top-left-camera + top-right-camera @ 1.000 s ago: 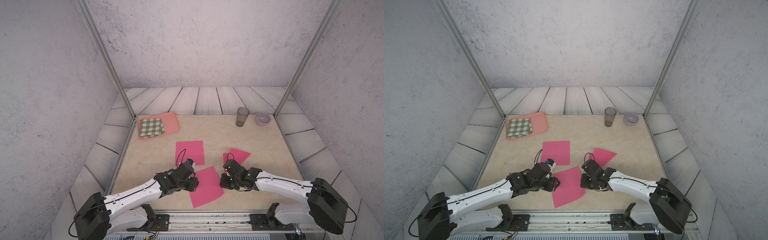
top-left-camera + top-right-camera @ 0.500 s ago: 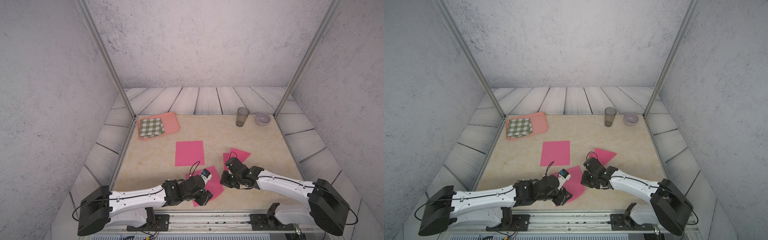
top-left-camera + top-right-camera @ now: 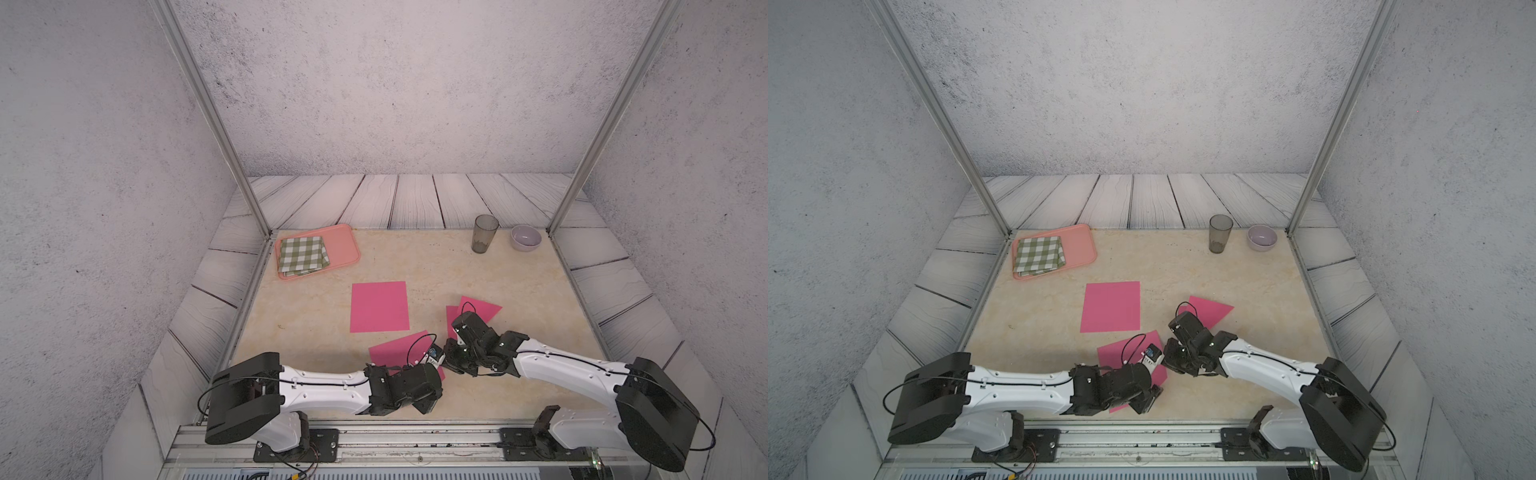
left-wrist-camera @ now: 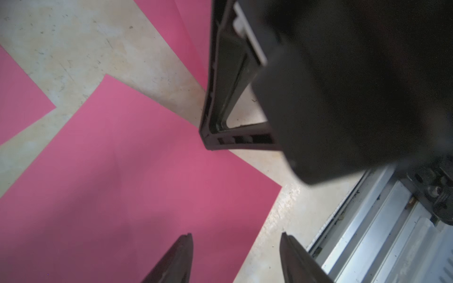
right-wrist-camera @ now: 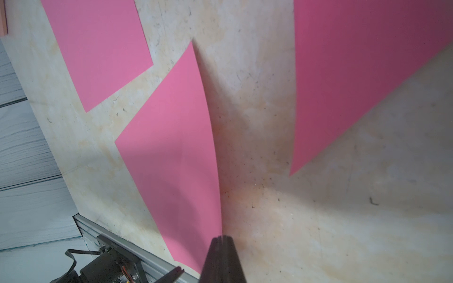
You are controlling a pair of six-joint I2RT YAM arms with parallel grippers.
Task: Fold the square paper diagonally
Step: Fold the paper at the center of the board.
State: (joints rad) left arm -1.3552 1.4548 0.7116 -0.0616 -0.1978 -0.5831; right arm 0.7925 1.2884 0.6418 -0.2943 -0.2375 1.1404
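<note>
The near pink paper [image 3: 395, 350] looks light and floppy; the right gripper [image 5: 221, 239] pinches its right edge, while the spread left gripper [image 4: 236, 236] hovers at its near edge, probably the best place to grab.

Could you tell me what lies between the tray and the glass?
Nothing; in both top views the tabletop between the tray and the glass is bare.
</note>
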